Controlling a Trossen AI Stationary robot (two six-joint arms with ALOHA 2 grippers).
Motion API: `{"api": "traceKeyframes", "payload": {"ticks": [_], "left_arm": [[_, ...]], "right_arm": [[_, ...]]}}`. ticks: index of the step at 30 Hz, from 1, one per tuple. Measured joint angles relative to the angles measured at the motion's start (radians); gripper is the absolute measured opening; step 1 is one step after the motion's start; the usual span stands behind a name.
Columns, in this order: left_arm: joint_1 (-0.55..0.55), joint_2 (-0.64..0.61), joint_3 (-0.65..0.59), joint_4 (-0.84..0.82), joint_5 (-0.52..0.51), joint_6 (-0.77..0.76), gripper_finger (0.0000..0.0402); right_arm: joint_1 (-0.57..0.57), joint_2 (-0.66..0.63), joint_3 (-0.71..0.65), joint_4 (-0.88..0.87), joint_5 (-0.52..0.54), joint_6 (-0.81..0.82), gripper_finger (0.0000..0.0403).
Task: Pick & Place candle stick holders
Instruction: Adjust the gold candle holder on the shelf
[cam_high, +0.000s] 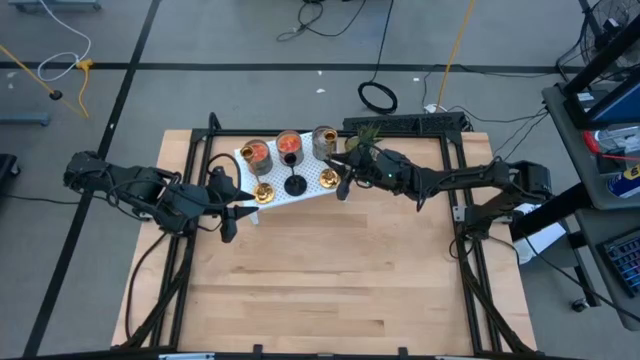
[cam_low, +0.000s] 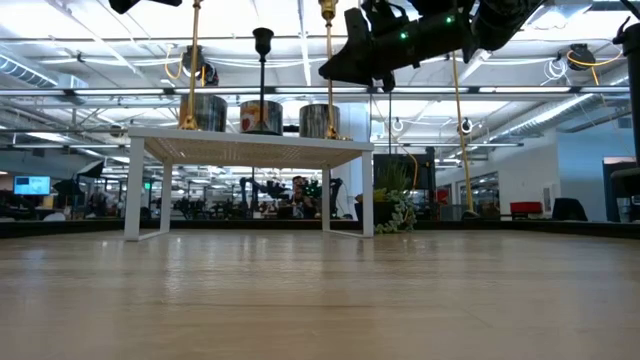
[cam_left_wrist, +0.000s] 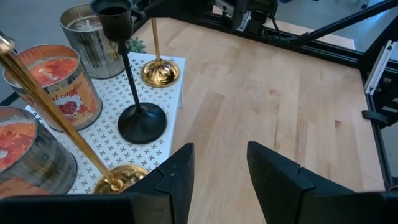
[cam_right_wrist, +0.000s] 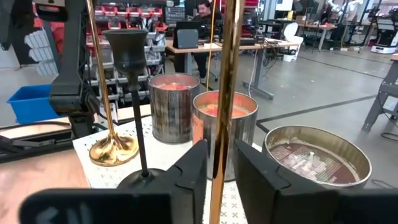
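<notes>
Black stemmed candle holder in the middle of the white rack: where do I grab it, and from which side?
Grip the black stemmed candle holder on its thin upright stem, fingers level, probably coming from the open table side. Candles stand right behind it on the white perforated rack, and brass stemmed holders flank it.

Little readable text anywhere. Orange candle (cam_left_wrist: 59, 84) has a label with dark print in the left wrist view, only partly readable. Background screens and signs in the low and right wrist views too small to make out.
</notes>
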Motion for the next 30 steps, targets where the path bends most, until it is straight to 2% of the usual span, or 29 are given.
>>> {"api": "traceKeyframes", "payload": {"ticks": [10, 14, 17, 21, 26, 30], "left_arm": [[-0.002, -0.001, 0.000, 0.000, -0.028, 0.038, 0.0152], [-0.035, -0.020, 0.000, 0.000, -0.029, 0.072, 0.0152], [-0.068, -0.053, 0.000, 0.000, -0.035, 0.093, 0.0152], [-0.116, -0.110, 0.000, -0.003, -0.113, 0.134, 0.0152], [-0.161, -0.165, -0.012, -0.027, -0.193, 0.200, 0.0152], [-0.180, -0.214, -0.101, 0.011, -0.240, 0.186, 0.0152]], "right_arm": [[0.000, -0.010, 0.000, -0.012, 0.005, -0.063, 0.0144], [0.000, -0.050, -0.001, -0.056, 0.006, -0.084, 0.0170], [0.000, -0.104, -0.001, -0.165, 0.053, -0.124, 0.0183], [0.015, -0.196, -0.001, -0.319, 0.133, -0.131, 0.0189], [0.056, -0.316, -0.001, -0.515, 0.131, -0.084, 0.0186], [0.105, -0.413, -0.001, -0.648, 0.130, -0.061, 0.0182]]}}
